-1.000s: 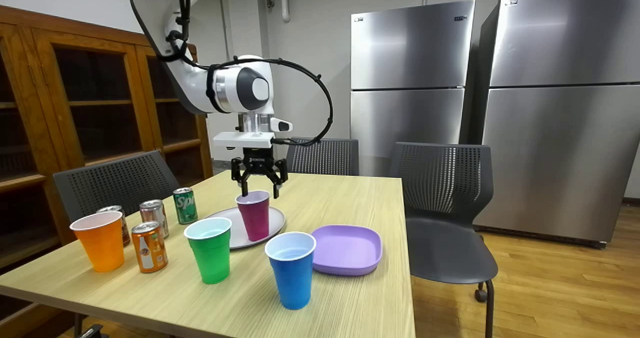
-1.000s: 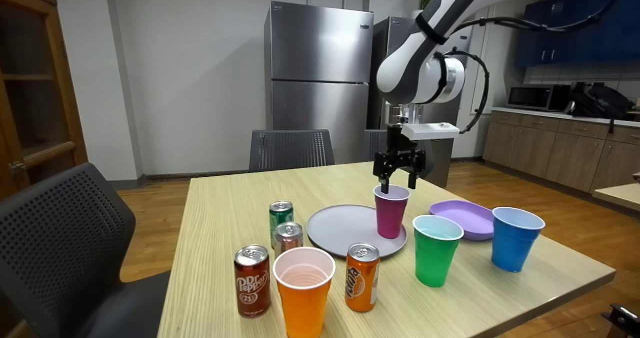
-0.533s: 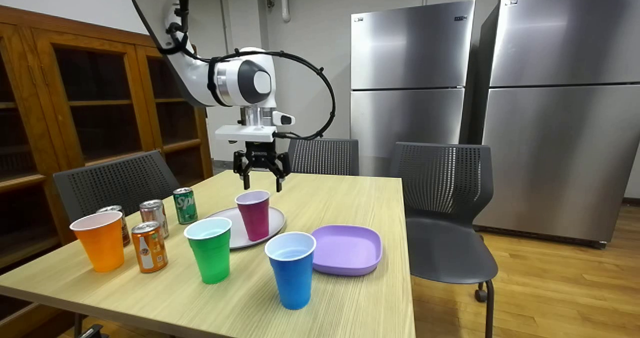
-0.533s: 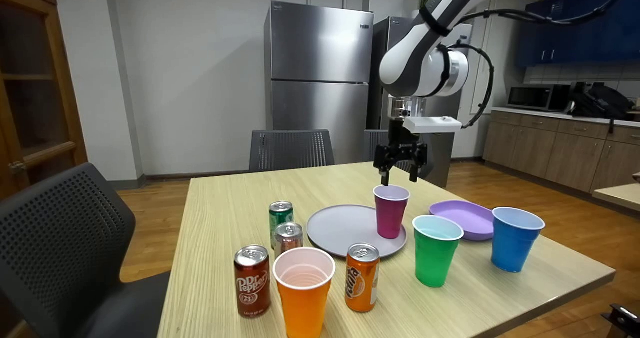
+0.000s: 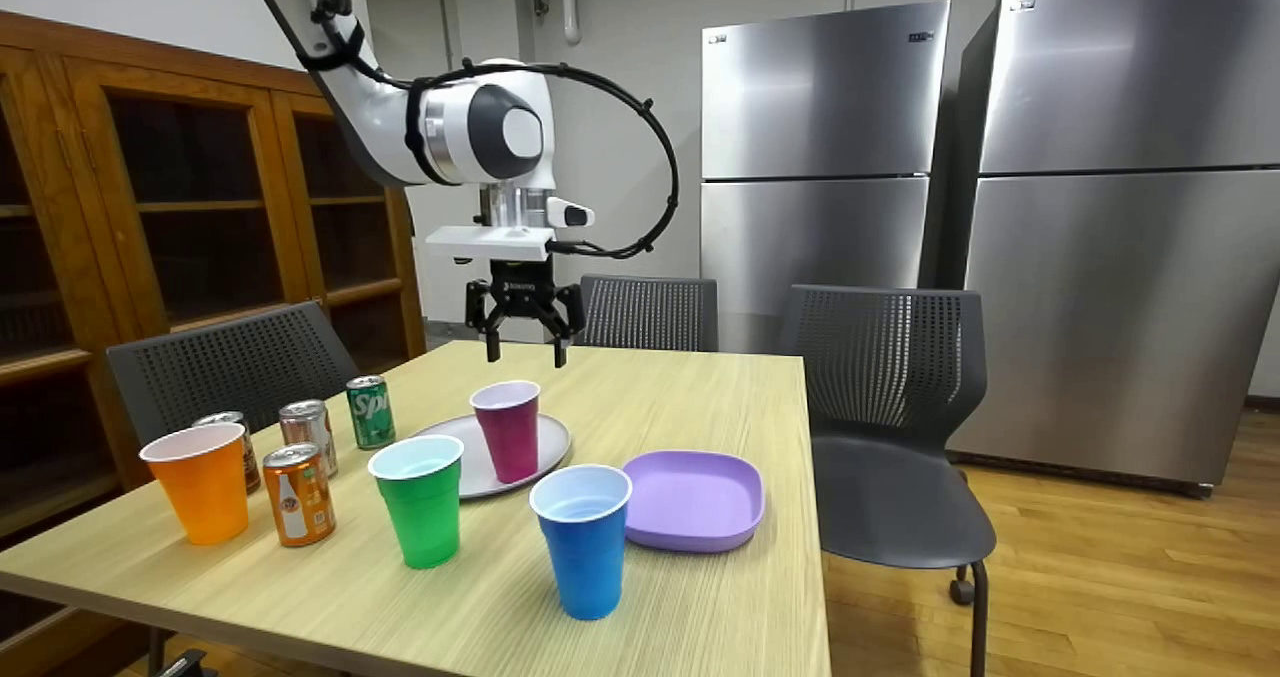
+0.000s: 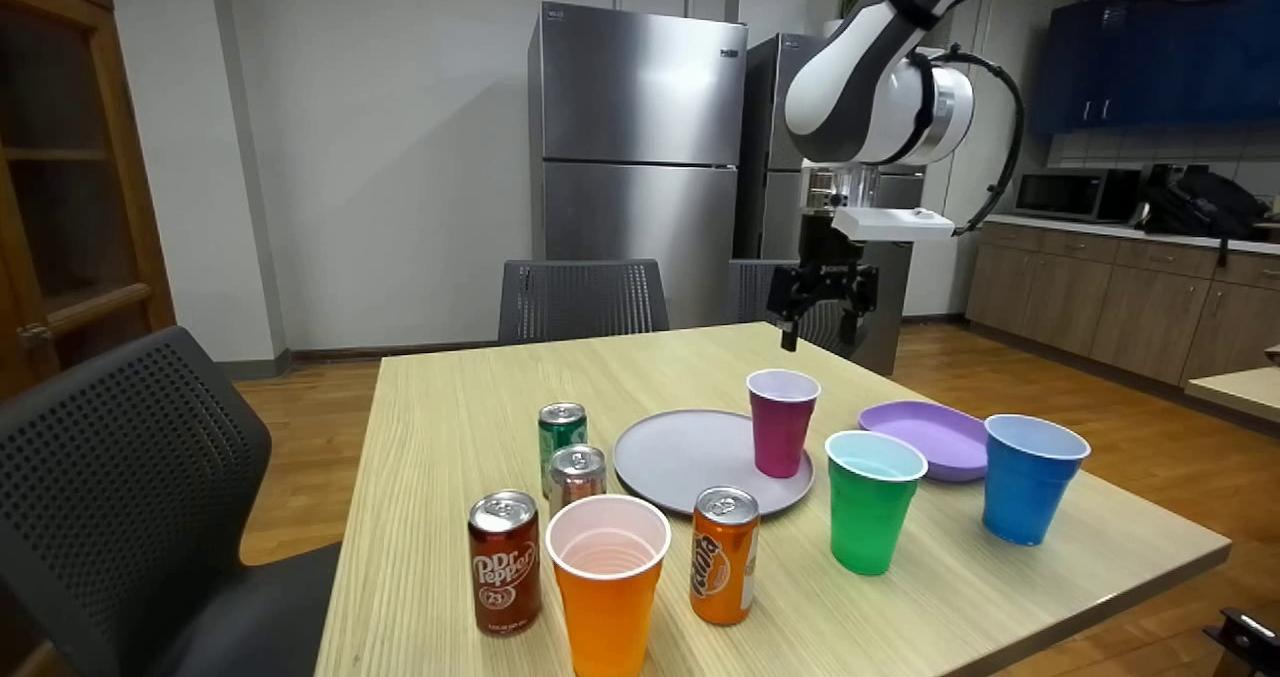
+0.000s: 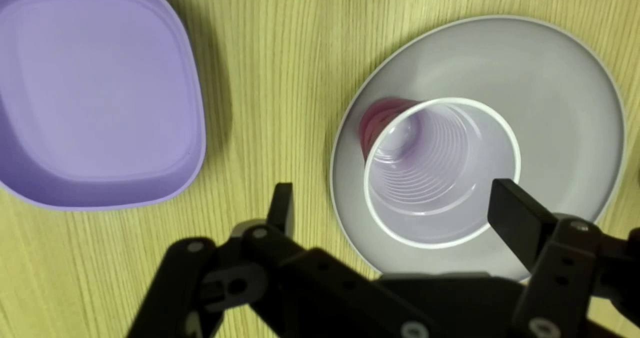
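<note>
Gripper [image 5: 526,356], black and two-fingered, hangs spread and empty, apart from the upright, tapered, white-rimmed magenta plastic cup [image 6: 782,437] below, which stands toward one side of the round, flat grey plate [image 7: 575,103]. I'd move only straight up or down near the cup, jaws wide; a sideways brush could, I judge, tip it.

Wrist view: lilac dish [image 7: 102,88] runs off left and top edges; gripper [image 7: 392,193], cropped below, hides bits of magenta cup [image 7: 435,173] and grey plate [image 7: 565,98]. In an exterior view, orange cup [image 6: 608,607], base cropped.
</note>
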`<state>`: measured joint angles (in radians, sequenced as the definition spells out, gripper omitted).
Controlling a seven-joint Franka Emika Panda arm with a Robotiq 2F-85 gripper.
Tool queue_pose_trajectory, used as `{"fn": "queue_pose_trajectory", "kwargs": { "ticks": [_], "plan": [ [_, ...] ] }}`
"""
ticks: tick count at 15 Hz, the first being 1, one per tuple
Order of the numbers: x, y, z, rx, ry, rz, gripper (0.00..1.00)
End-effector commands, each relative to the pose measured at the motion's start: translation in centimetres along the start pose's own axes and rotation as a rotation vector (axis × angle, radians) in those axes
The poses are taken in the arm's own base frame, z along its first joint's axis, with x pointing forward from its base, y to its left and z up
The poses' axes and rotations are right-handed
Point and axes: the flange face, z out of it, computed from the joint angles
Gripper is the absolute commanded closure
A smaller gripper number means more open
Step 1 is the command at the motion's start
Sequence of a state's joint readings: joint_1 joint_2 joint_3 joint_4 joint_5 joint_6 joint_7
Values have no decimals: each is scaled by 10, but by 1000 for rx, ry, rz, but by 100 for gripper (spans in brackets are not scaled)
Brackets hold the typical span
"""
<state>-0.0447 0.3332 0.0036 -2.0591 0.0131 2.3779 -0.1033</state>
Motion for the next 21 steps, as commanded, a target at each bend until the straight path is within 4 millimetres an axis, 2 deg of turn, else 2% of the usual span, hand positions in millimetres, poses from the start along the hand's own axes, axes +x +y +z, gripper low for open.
{"fn": "queue_pose_trajectory", "kwargs": {
  "ticks": [1,11,17,21],
  "plan": [
    [-35,3,-16,11,-10,-25,0],
    [-106,7,-17,6,-49,-78,0],
    [-152,2,-8,12,-85,-152,0],
    [-174,0,2,11,-110,-172,0]
  ]
}}
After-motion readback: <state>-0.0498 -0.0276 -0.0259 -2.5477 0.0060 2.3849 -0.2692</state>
